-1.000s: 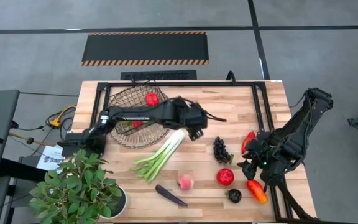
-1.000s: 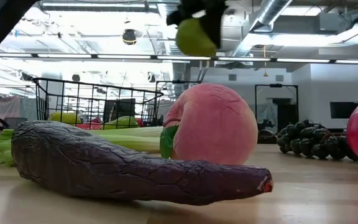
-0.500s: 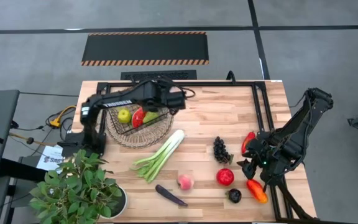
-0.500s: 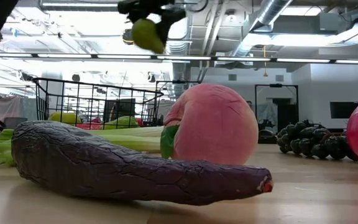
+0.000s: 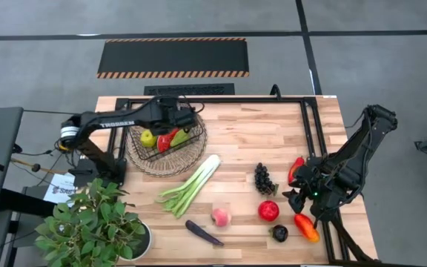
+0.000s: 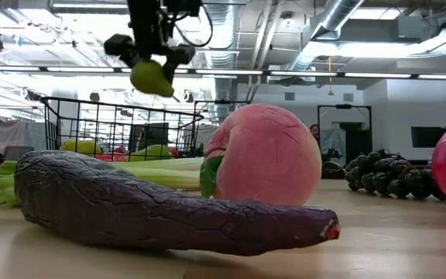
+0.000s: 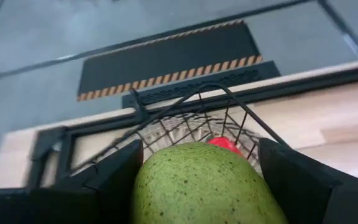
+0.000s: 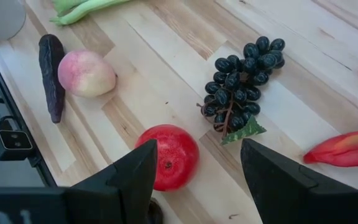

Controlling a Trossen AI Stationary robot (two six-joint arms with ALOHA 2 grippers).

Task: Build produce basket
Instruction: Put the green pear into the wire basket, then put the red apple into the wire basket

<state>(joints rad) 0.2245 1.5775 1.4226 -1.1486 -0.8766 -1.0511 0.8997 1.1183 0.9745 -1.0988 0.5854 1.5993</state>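
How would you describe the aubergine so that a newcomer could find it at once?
Start at the leafy potted plant on the table's near-left corner. Just right of it, near the front edge, lies the aubergine beside a peach. It alone is slim, long and dark purple.

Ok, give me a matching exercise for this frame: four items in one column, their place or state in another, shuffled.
Items:
1. pear
2. leek
3. right claw
4. aubergine

Places:
A. open above the red apple
B. near table edge, beside the peach
C. held in left claw over basket
D. lying right of basket

Pairs: 1-C, 2-D, 3-A, 4-B
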